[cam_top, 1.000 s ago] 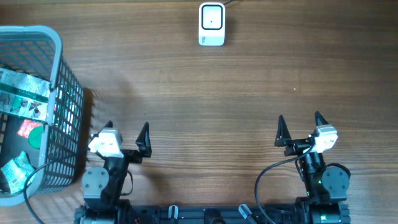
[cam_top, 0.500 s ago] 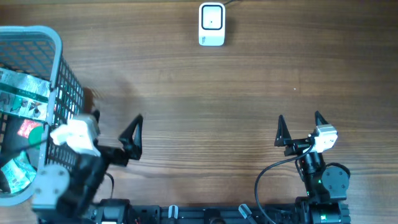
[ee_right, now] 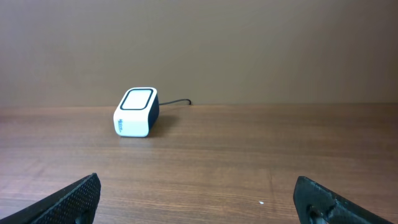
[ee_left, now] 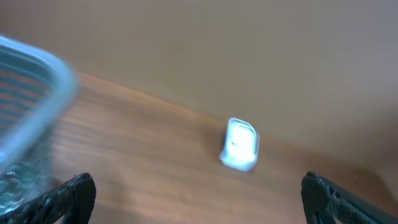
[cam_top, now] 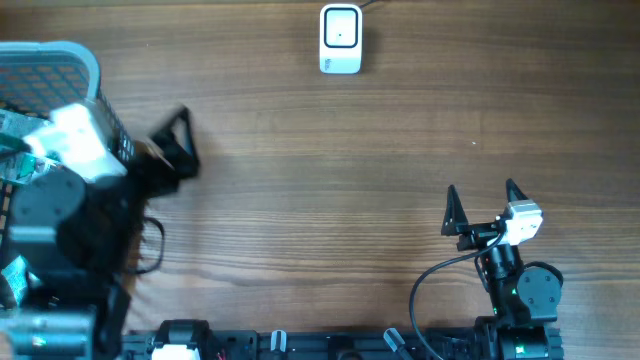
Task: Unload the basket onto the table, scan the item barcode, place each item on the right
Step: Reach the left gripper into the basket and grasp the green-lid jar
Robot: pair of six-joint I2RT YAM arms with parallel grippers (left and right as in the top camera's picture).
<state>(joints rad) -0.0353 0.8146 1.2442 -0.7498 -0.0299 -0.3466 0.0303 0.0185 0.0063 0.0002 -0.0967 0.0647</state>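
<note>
The white barcode scanner [cam_top: 340,38] stands at the far middle of the table; it also shows as a blurred white scanner [ee_left: 239,144] in the left wrist view and as a sharp white scanner [ee_right: 135,112] in the right wrist view. Packaged items lie in the grey mesh basket [cam_top: 60,50], among them a green and white packet [cam_top: 18,275]; my left arm covers most of them. My left gripper [cam_top: 148,130] hangs open and empty high beside the basket's right wall. My right gripper [cam_top: 480,192] rests open and empty near the front right.
The basket rim [ee_left: 31,93] fills the left of the left wrist view. A black cable runs from the scanner toward the back wall. Bare wooden table [cam_top: 330,170] lies between the two arms.
My left arm has lifted and swung left and away from the front edge, high beside the basket. Its jaws stay wide. The right arm has not moved.
</note>
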